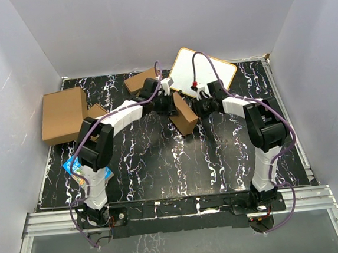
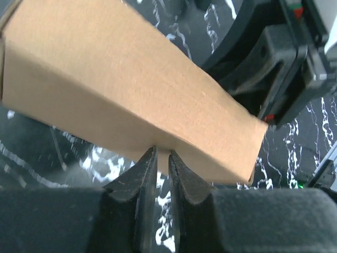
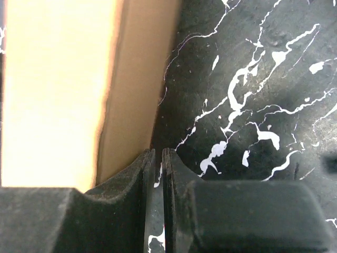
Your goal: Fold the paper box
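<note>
Cardboard at the heart of it: the paper box (image 1: 183, 118) sits on the black marbled table (image 1: 161, 168) toward the far side, wedged right between the two arms' ends. From overhead, the left gripper (image 1: 168, 104) is hard up against the box's far-left side, and the right gripper (image 1: 201, 107) is just beside its right side, so the box is flanked on both flanks.

Over to the left wrist view: the paper box (image 2: 131, 89) fills the upper frame as a long brown slab running from upper left down to the right, and the left gripper (image 2: 162, 153) has its tips right at the slab's lower edge. The jaws are drawn together to a thin slit. Whether any board is caught between the tips cannot be told from here.

Now the right wrist view: the right gripper (image 3: 158, 153) is also closed down to a narrow slit, and marbled table shows through that slit, so nothing is between the jaws. The paper box (image 3: 126, 89) stands along the left of the frame, its brown wall reaching down to the outer side of one finger (image 3: 131, 174).

Elsewhere on the table, well apart at the left edge, lies a bigger brown carton (image 1: 64, 115). A white board (image 1: 205, 70) lies at the back, behind the grippers.
</note>
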Controlling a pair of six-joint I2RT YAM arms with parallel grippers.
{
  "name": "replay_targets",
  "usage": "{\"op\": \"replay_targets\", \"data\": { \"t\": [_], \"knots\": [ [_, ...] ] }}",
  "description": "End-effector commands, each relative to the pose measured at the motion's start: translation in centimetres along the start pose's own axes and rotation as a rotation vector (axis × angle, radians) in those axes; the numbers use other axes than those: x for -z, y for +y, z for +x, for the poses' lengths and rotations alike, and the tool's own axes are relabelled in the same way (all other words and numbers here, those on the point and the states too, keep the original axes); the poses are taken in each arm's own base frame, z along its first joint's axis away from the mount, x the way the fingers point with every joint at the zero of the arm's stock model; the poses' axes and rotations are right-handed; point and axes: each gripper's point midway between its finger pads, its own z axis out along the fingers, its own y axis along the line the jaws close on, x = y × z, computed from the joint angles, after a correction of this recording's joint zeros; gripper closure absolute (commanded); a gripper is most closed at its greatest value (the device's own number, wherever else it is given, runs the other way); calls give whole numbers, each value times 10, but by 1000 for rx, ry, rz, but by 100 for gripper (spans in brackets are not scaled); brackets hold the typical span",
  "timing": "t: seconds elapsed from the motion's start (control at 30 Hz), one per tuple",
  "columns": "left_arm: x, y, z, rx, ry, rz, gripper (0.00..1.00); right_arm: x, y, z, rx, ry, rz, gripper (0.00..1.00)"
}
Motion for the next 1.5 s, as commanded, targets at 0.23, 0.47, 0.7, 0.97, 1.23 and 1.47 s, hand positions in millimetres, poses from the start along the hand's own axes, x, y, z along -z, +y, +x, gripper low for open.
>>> {"op": "replay_targets", "data": {
  "t": [0.23, 0.47, 0.7, 0.97, 1.23, 1.47],
  "knots": [
    [-11, -33, -15, -50, -12, 39, 85, 13, 84, 18, -163, -14, -455, 82],
    [-8, -46, 7, -53, 34, 125, 83, 20, 80, 26, -153, -45, -318, 77],
    [-10, -58, 11, -61, 43, 120, 81, 38, 48, 34, -20, -32, -116, 76],
    [24, -33, -14, -66, -85, -14, 46, 131, 11, 21, 48, -174, -86, 71],
    [86, -74, -11, -190, -339, 111, 5, 150, 19, 8, -31, -267, -195, 63],
    [95, -89, 44, -461, -687, 97, 3, 145, 17, 14, -71, -261, -222, 63]
  ]
}}
